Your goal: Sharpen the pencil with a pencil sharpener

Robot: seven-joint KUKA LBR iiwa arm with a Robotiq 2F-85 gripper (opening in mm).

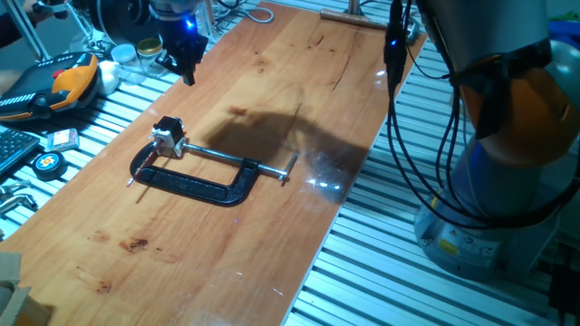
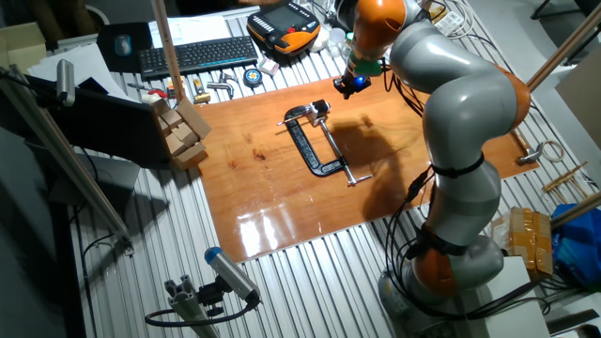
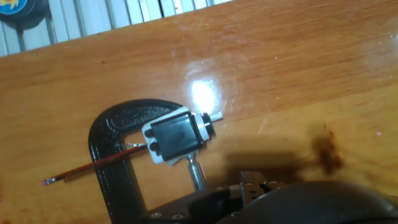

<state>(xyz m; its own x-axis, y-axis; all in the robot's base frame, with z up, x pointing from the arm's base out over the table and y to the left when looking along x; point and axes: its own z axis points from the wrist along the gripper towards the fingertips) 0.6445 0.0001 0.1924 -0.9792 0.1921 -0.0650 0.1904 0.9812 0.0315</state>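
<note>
The pencil sharpener [image 3: 177, 135], a small silvery block with a dark top, is held in a large black C-clamp [image 3: 115, 158] lying on the wooden board [image 1: 272, 81]. The pencil [image 3: 93, 167], a thin dark-red stick, sticks out over the clamp's bow with one end at the sharpener's side. Sharpener [image 1: 169, 136] and clamp [image 1: 204, 181] sit at the board's left part. My gripper [image 1: 186, 71] hangs in the air beyond the clamp, apart from everything, also in the other fixed view [image 2: 349, 86]. Its fingers are dark and fully shut on nothing.
Beside the board lie a tape measure [image 1: 45, 163], an orange-black device [image 1: 59, 86], a keyboard [image 2: 192, 54] and wooden blocks [image 2: 183, 131]. A metal bar [image 1: 353, 15] rests at the board's far end. Cables [image 1: 399, 109] hang by the robot base.
</note>
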